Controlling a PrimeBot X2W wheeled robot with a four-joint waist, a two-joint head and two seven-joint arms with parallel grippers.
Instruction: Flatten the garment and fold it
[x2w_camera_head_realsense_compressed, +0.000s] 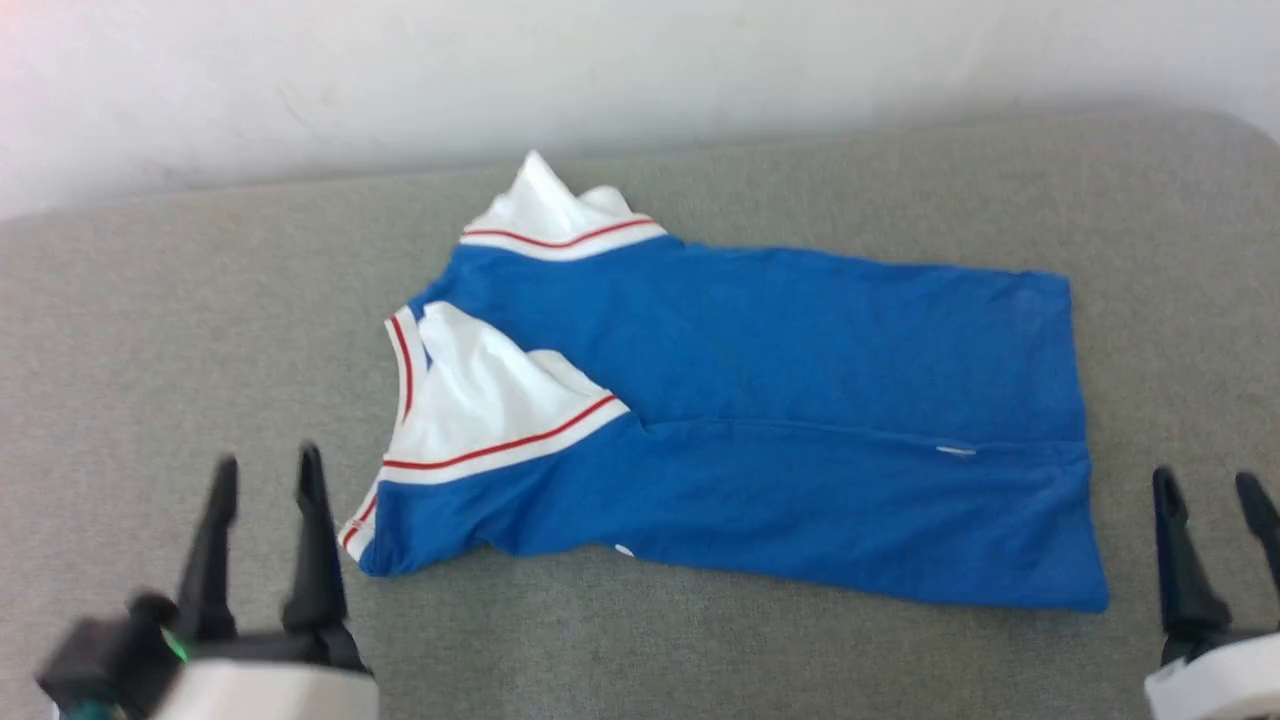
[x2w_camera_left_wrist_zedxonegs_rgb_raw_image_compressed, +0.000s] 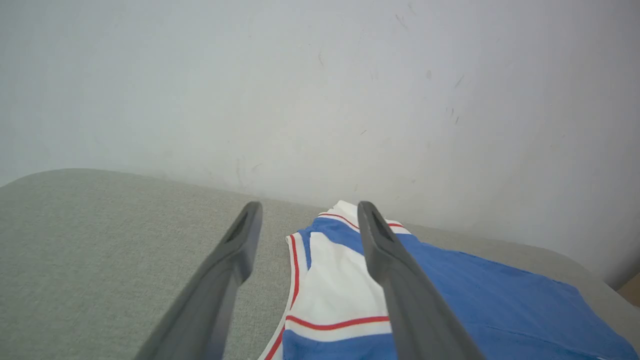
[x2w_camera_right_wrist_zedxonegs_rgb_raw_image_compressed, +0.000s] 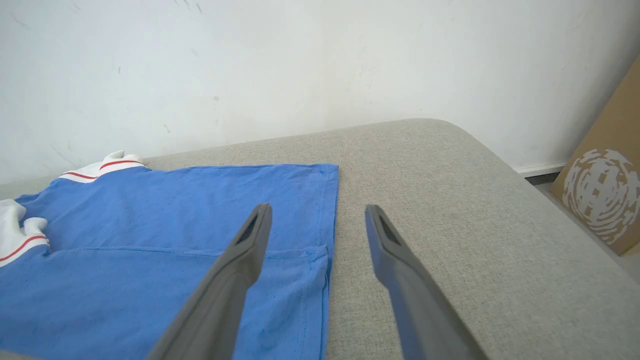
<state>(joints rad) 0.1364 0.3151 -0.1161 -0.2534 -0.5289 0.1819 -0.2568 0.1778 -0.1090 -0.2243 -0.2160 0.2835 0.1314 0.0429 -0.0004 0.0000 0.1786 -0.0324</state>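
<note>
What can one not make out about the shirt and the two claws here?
Head view: the garment hides its own underside, so any print there is unseen.
Head view: the small white mark on the blue is too small to identify.
Head view: the right claw is cut off by the right edge.
Left wrist view: the left claw covers part of the white sleeve.

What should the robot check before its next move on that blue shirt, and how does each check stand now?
1. The left end effector is open and empty: ok.
2. The right end effector is open and empty: ok.
3. The royal-blue jersey shirt with white sleeves lies wholly on the grey fabric cushion: ok.
4. Shirt lies flat: not ok, the far white sleeve peaks up.
</note>
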